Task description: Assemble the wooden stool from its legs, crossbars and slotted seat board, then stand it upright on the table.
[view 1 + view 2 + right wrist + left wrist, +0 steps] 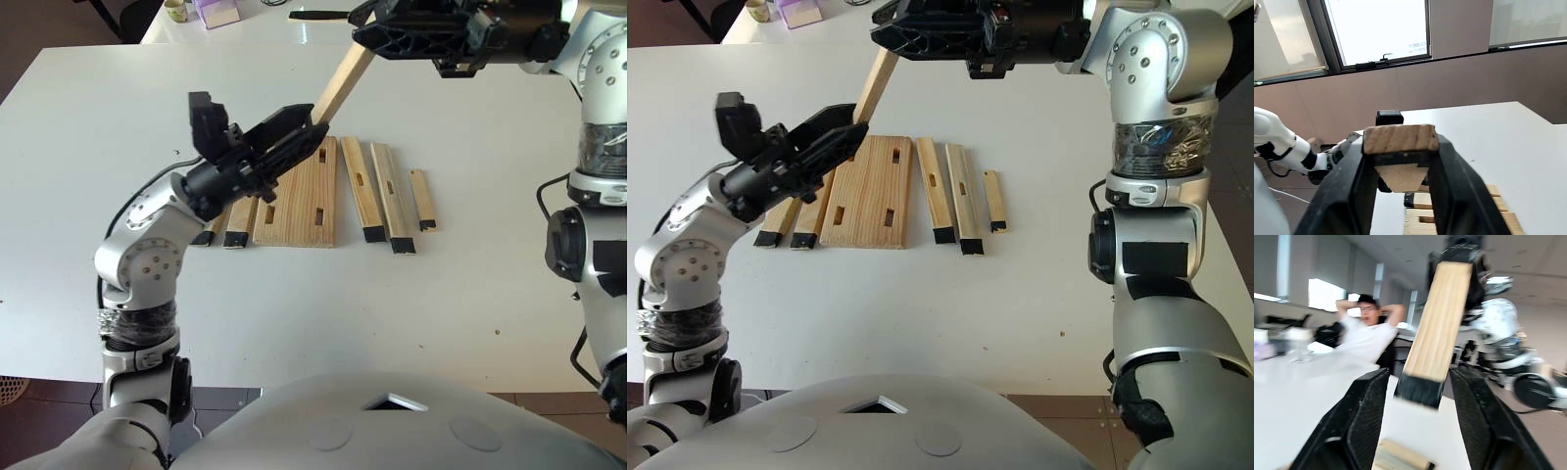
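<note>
My right gripper (370, 31) is shut on the upper end of a wooden crossbar (343, 83), held in the air over the far half of the table. The crossbar slants down toward my left gripper (302, 129). In the left wrist view the left gripper's fingers (1365, 416) stand open on either side of the crossbar's black-capped lower end (1419, 390), with gaps showing. The slotted seat board (299, 196) lies flat below. Two slotted legs and a short crossbar lie to its right, and two more pieces (240, 220) lie to its left, partly hidden by my left arm.
The white table (411, 323) has bare room in front of the parts and to both sides. At the far edge sit a cup (176, 10), a purple box (217, 12) and a flat black item (315, 15).
</note>
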Available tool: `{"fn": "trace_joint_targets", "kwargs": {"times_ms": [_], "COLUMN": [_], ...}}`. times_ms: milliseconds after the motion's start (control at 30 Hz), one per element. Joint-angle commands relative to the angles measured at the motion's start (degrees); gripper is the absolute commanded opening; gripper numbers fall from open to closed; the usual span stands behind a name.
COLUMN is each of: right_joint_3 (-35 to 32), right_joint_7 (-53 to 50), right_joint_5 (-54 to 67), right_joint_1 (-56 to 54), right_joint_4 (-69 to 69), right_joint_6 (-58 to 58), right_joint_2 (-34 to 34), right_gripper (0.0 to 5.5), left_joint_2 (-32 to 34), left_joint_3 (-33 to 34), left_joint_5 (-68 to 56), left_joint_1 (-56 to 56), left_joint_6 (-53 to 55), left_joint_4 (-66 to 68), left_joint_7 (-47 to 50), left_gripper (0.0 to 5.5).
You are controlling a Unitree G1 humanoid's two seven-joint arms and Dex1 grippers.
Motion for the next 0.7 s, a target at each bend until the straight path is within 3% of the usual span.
{"fn": "trace_joint_targets", "kwargs": {"times_ms": [33,267,367,700], "right_joint_3": [6.18,13.0,13.58,11.65], "right_joint_7": [4.21,7.31,8.79,11.39], "right_joint_5": [-13.2,-28.02,-30.77,-31.69], "right_joint_1": [1.5,8.43,9.36,10.12], "right_joint_4": [10.63,22.13,26.12,29.74], "right_joint_6": [-18.48,-44.89,-50.46,-56.77], "right_joint_2": [-3.49,-4.46,-4.69,-2.32], "right_gripper": [1.32,1.32,1.32,1.32], "left_joint_2": [-4.2,-20.09,-24.4,-23.77], "left_joint_3": [-2.87,0.2,2.17,2.93], "left_joint_5": [8.04,14.62,14.76,17.23], "left_joint_1": [4.4,2.3,0.85,2.72], "left_joint_6": [-4.11,-15.48,-18.44,-18.43], "left_joint_4": [2.0,6.22,7.27,7.66], "left_joint_7": [6.98,25.48,30.8,33.35], "left_gripper": [2.26,2.26,2.26,2.26]}}
